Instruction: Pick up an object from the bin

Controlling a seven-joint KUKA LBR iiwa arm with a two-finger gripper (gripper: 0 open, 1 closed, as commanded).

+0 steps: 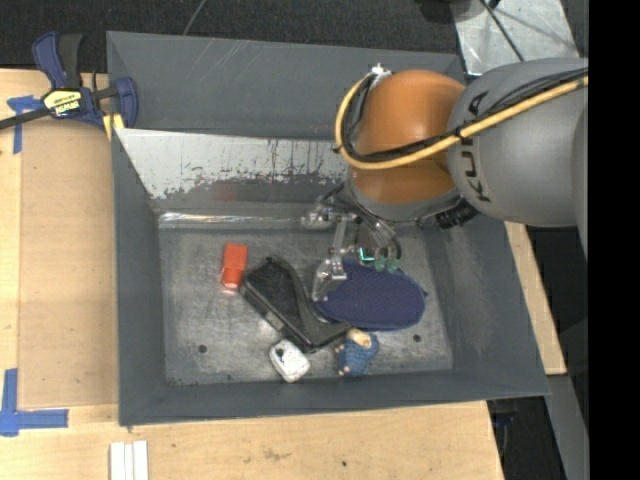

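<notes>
My gripper (349, 267) hangs under the arm's orange cover at the right middle of the bin. Its fingers are open, just above the upper left edge of a dark blue oval pouch (375, 303). One metal fingertip (327, 277) is at the pouch's left end, and nothing is between the fingers. A black flat strap-like thing (278, 297) lies slanted to the left of the pouch, its lower end tucked under it. A small green piece (388, 264) shows by the other finger.
A small orange-red block (234, 266) lies left of the black thing. Near the front wall sit a small white thing (290, 360) and a little blue and yellow figure (355, 353). The arm covers the bin's back right.
</notes>
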